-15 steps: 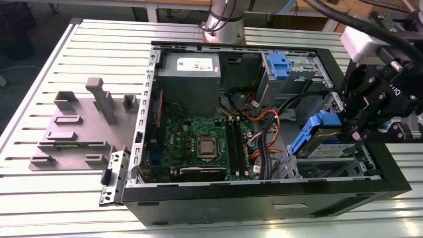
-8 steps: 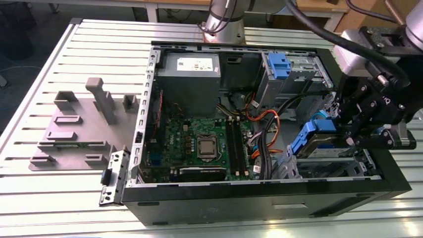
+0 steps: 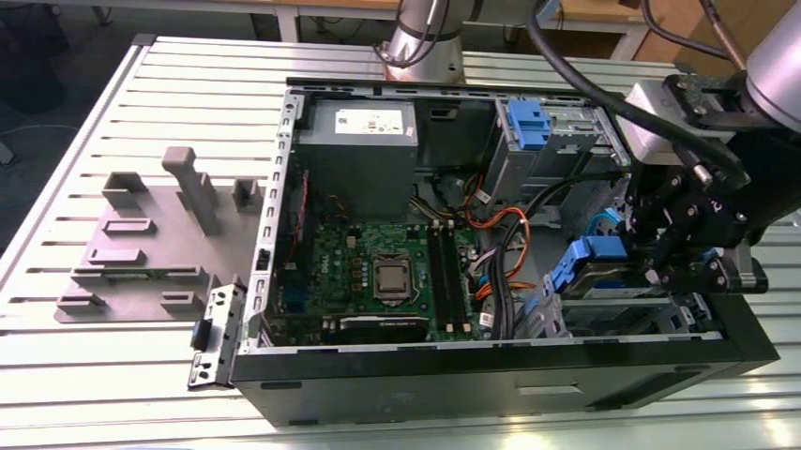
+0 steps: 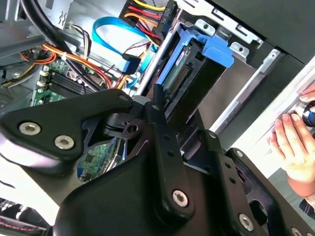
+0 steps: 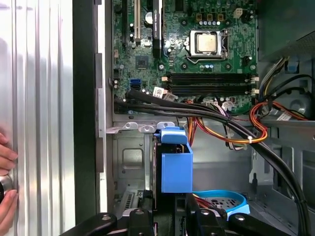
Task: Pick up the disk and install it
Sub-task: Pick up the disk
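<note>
A robotics lab or workshop: an opened computer case [image 3: 501,375] lies on a slotted aluminium bench [image 3: 75,375], the robot arm's base [image 3: 423,42] bolted at its far edge, grey fixture blocks [image 3: 163,244] alongside.

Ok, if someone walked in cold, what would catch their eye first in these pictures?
The open computer case and its green motherboard sit mid exterior view. At that view's right, the black gripper holds the blue-framed disk down in the case. A person's hand is at the table beside it.
</note>
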You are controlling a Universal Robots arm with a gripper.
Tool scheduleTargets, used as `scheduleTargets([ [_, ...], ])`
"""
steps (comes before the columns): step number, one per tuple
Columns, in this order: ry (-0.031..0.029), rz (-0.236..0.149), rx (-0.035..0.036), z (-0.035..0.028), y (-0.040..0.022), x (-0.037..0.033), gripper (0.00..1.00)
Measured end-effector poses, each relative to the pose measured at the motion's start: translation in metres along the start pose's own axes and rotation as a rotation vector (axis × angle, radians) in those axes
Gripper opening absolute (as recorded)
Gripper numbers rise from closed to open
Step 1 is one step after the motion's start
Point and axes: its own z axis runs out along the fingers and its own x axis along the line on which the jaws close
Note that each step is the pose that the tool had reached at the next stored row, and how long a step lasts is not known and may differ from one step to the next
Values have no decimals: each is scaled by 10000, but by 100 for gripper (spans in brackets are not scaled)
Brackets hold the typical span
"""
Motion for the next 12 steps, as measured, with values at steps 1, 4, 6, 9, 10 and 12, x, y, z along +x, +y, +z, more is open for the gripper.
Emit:
scheduleTargets([
  [1,0,-1,0,16,0,0,35],
  [4,15,0,0,48,0,1,35],
  [6,35,0,1,51,0,2,35],
  [9,38,0,1,50,0,2,35],
  [10,37,0,1,51,0,2,35],
  [12,37,0,1,51,0,2,35],
])
